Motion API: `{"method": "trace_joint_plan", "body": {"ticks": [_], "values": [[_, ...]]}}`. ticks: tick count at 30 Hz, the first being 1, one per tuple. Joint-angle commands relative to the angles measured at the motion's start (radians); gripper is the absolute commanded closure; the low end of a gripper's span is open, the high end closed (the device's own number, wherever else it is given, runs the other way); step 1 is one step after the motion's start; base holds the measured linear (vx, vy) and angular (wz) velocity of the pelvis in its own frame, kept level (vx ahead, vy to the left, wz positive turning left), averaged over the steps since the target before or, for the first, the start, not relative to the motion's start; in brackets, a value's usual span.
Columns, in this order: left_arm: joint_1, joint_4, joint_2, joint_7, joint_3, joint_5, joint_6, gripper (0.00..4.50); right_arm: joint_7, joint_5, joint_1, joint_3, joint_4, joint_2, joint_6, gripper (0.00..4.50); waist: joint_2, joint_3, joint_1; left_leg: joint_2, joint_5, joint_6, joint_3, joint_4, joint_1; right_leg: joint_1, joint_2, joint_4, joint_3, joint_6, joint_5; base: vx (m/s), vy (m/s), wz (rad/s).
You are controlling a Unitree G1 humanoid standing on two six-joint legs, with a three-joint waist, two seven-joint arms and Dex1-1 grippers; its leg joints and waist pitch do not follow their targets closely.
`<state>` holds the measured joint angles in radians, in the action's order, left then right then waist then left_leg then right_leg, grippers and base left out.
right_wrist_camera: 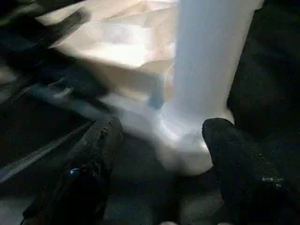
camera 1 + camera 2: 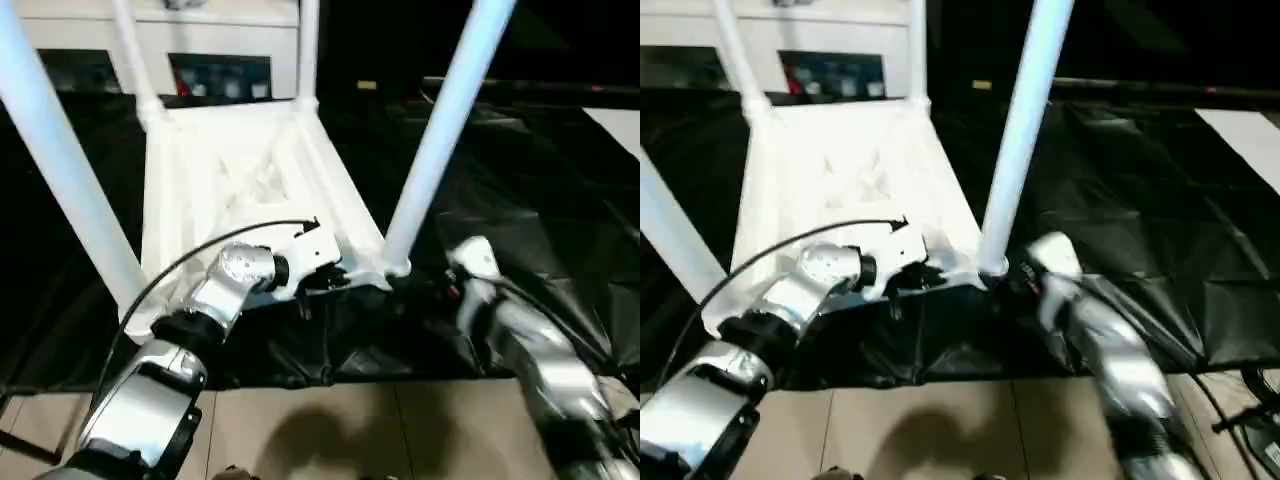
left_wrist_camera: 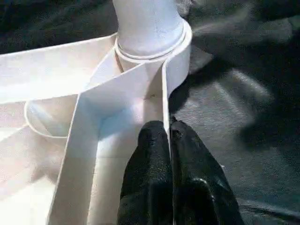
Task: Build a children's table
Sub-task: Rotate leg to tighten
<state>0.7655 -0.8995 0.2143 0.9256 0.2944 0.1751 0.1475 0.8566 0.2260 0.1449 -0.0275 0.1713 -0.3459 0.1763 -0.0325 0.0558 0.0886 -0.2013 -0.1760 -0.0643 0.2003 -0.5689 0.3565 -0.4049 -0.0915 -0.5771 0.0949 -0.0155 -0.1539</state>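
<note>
A staged test room, likely a lab: a black sheet (image 2: 560,230) covers the work table, a white cabinet (image 2: 215,45) at twelve o'clock, loose cables (image 2: 1240,400) at four.

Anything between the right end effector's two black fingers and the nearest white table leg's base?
Nothing. In the right wrist view, the right end effector stands open before the round white plastic leg, its fingers apart, with bare black sheet between.
</note>
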Motion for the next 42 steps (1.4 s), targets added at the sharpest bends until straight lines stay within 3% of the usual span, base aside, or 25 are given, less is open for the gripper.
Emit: {"method": "trace_joint_plan", "body": {"ticks": [1,6,9,10,13,14,18,21,23,24,25,27,28,30,31,32,33,34,35,36,37,38,39,40,42], "values": [[0.023,-0.017,0.033,-0.009,-0.001,0.012,0.077,4.5,0.023,0.031,-0.062,0.0,-0.127,-0.025,0.047,1.4,0.0,-0.067,0.004,-0.034,-0.231,0.083,-0.02,0.06,-0.003,0.06,-0.062,0.066,-0.052,-0.181,-0.218,0.0,0.0,0.0],[-0.021,0.086,0.077,0.104,-0.017,-0.039,0.04,3.95,-0.025,0.04,-0.127,-0.004,-0.214,-0.022,0.072,1.35,-0.002,-0.062,0.0,-0.037,-0.28,0.046,-0.023,0.066,-0.01,0.049,-0.066,0.082,-0.05,-0.14,-0.374,0.0,0.0,0.0],[-0.039,0.131,0.087,0.106,-0.029,-0.053,0.035,3.82,-0.047,0.046,-0.14,-0.015,-0.238,-0.015,0.086,1.35,0.002,-0.062,0.002,-0.042,-0.288,0.033,-0.022,0.068,-0.015,0.043,-0.064,0.075,-0.053,-0.163,-0.334,0.0,0.0,0.0],[-0.056,0.189,0.085,0.071,-0.069,-0.09,0.022,3.6,-0.073,0.058,-0.158,-0.027,-0.278,-0.008,0.111,1.35,-0.009,-0.061,0.0,-0.043,-0.288,0.032,-0.022,0.069,-0.011,0.046,-0.064,0.071,-0.053,-0.17,-0.322,0.0,0.0,0.0],[-0.084,0.305,0.07,0.006,-0.155,-0.181,-0.045,3.6,-0.122,0.077,-0.181,-0.048,-0.338,0.013,0.145,1.35,-0.003,-0.061,0.004,-0.046,-0.271,0.029,-0.021,0.068,-0.011,0.045,-0.066,0.062,-0.054,-0.187,-0.277,0.0,0.0,0.0],[-0.108,0.37,0.064,-0.029,-0.191,-0.211,-0.082,3.6,-0.156,0.07,-0.189,-0.058,-0.36,0.029,0.146,1.35,-0.012,-0.061,0.005,-0.043,-0.272,0.034,-0.02,0.068,-0.009,0.045,-0.064,0.064,-0.053,-0.181,-0.285,0.0,0.0,0.0],[-0.23,0.571,0.03,-0.214,-0.286,-0.219,-0.164,3.6,-0.278,0.038,-0.219,-0.074,-0.429,0.087,0.143,1.35,-0.003,-0.059,0.001,-0.043,-0.265,0.024,-0.022,0.069,-0.003,0.047,-0.065,0.064,-0.053,-0.157,-0.306,0.0,0.0,0.0],[-0.427,0.773,-0.056,-0.355,-0.347,-0.232,-0.276,3.6,-0.371,-0.002,-0.256,-0.054,-0.474,0.127,0.168,1.35,0.004,-0.056,-0.005,-0.043,-0.285,0.015,-0.024,0.072,0.001,0.048,-0.063,0.072,-0.053,-0.132,-0.349,0.0,0.0,0.0],[-0.533,0.84,-0.092,-0.417,-0.351,-0.192,-0.248,3.6,-0.389,-0.03,-0.265,-0.029,-0.474,0.138,0.155,1.35,0.006,-0.059,-0.005,-0.042,-0.299,0.016,-0.022,0.068,-0.006,0.04,-0.058,0.078,-0.053,-0.119,-0.365,0.0,0.0,0.0],[-0.572,0.862,-0.102,-0.438,-0.348,-0.169,-0.232,3.6,-0.396,-0.045,-0.264,-0.016,-0.468,0.141,0.149,1.35,-0.005,-0.05,0.003,-0.02,-0.291,0.072,-0.061,0.084,0.058,0.084,-0.075,0.063,-0.012,-0.098,-0.367,0.0,0.0,0.0],[-0.617,0.891,-0.118,-0.487,-0.336,-0.125,-0.23,3.6,-0.414,-0.08,-0.247,0.009,-0.44,0.146,0.132,1.35,0.009,-0.058,-0.006,-0.021,-0.25,0.132,-0.081,0.079,0.051,0.077,-0.072,0.072,0.01,-0.102,-0.309,-0.027,-0.021,0.32],[-0.642,0.912,-0.13,-0.53,-0.326,-0.097,-0.246,3.6,-0.431,-0.108,-0.228,0.028,-0.415,0.151,0.116,1.35,0.034,-0.059,-0.015,-0.036,-0.266,0.141,-0.127,0.075,0.056,0.083,-0.055,0.057,0.036,-0.137,-0.236,-0.021,-0.029,0.43],[-0.651,0.919,-0.142,-0.573,-0.319,-0.074,-0.27,3.6,-0.44,-0.109,-0.205,0.03,-0.385,0.162,0.116,1.35,0.031,-0.049,-0.03,-0.068,-0.367,0.139,-0.176,0.092,0.051,0.074,-0.031,0.029,0.046,-0.164,-0.197,-0.015,-0.075,0.61],[-0.655,0.918,-0.162,-0.614,-0.328,-0.072,-0.296,3.6,-0.448,-0.106,-0.186,0.03,-0.358,0.172,0.115,1.35,0.055,-0.036,-0.031,-0.104,-0.532,0.128,-0.234,0.134,0.033,0.064,0.001,-0.029,0.046,-0.185,-0.229,-0.014,-0.093,0.64],[-0.662,0.933,-0.17,-0.64,-0.331,-0.073,-0.321,3.6,-0.46,-0.093,-0.177,0.024,-0.346,0.184,0.123,1.35,0.037,-0.022,-0.04,-0.182,-0.603,0.089,-0.184,0.149,-0.003,0.028,-0.006,-0.079,-0.007,-0.169,-0.205,0.005,-0.174,0.65],[-0.669,0.956,-0.178,-0.658,-0.335,-0.073,-0.346,3.6,-0.471,-0.088,-0.172,0.022,-0.341,0.19,0.132,1.35,0.034,-0.017,-0.027,-0.173,-0.622,0.067,-0.147,0.159,0.005,0.031,-0.012,-0.078,-0.027,-0.145,-0.196,0.005,-0.174,0.65],[-0.675,0.972,-0.181,-0.668,-0.338,-0.072,-0.36,3.6,-0.475,-0.088,-0.169,0.025,-0.338,0.192,0.135,1.35,-0.014,-0.012,-0.004,-0.04,-0.577,0.035,-0.042,0.035,-0.019,-0.025,-0.048,0.064,-0.082,-0.103,-0.393,0.035,-0.218,0.56],[-0.68,0.994,-0.182,-0.676,-0.341,-0.071,-0.373,3.6,-0.474,-0.092,-0.167,0.035,-0.335,0.19,0.134,1.35,-0.043,-0.02,0.025,0.015,-0.276,0.026,-0.024,-0.074,-0.017,-0.014,-0.121,0.134,-0.126,0.052,-0.885,0.026,-0.105,0.27],[-0.683,1.004,-0.181,-0.677,-0.339,-0.068,-0.373,3.6,-0.469,-0.094,-0.168,0.04,-0.333,0.188,0.129,1.35,-0.043,-0.02,0.025,0.015,-0.276,0.026,-0.024,-0.074,-0.017,-0.014,-0.121,0.134,-0.126,0.052,-0.885,0.009,-0.176,0.18],[-0.685,1.019,-0.176,-0.674,-0.333,-0.059,-0.369,3.6,-0.459,-0.091,-0.169,0.046,-0.328,0.188,0.123,1.35,-0.044,-0.046,0.071,-0.005,-0.091,0.053,-0.068,-0.071,0.06,0.068,-0.172,0.1,-0.19,0.177,-0.936,0.024,-0.097,-0.1],[-0.685,1.023,-0.169,-0.666,-0.323,-0.052,-0.372,3.6,-0.455,-0.088,-0.17,0.047,-0.323,0.189,0.12,1.35,-0.06,-0.047,0.077,0.0,-0.104,0.073,-0.072,-0.068,0.063,0.067,-0.162,0.088,-0.201,0.186,-0.86,0.017,-0.113,-0.01],[-0.687,1.024,-0.162,-0.655,-0.311,-0.047,-0.377,3.6,-0.451,-0.088,-0.169,0.049,-0.315,0.19,0.112,1.35,-0.05,-0.048,0.088,0.003,-0.117,0.114,-0.086,-0.067,0.054,0.074,-0.179,0.079,-0.217,0.107,-0.676,0.0,0.0,0.0],[-0.687,1.024,-0.161,-0.653,-0.31,-0.048,-0.377,3.6,-0.45,-0.088,-0.169,0.049,-0.314,0.19,0.111,1.35,-0.038,-0.047,0.091,-0.006,-0.099,0.122,-0.092,-0.054,0.039,0.068,-0.173,0.075,-0.208,0.026,-0.578,-0.026,-0.013,0.25],[-0.691,1.026,-0.159,-0.643,-0.303,-0.057,-0.373,3.6,-0.443,-0.09,-0.166,0.055,-0.305,0.19,0.102,1.35,-0.018,-0.038,0.06,-0.027,-0.1,0.145,-0.069,0.02,-0.006,0.024,-0.056,0.037,-0.116,-0.145,-0.312,-0.029,0.026,0.24],[-0.698,1.034,-0.158,-0.633,-0.299,-0.072,-0.374,3.6,-0.44,-0.092,-0.163,0.057,-0.302,0.19,0.097,1.35,0.0,-0.048,0.044,-0.049,-0.196,0.119,-0.068,0.036,-0.032,0.021,-0.03,0.022,-0.09,-0.2,-0.224,-0.027,0.04,0.21]]}}
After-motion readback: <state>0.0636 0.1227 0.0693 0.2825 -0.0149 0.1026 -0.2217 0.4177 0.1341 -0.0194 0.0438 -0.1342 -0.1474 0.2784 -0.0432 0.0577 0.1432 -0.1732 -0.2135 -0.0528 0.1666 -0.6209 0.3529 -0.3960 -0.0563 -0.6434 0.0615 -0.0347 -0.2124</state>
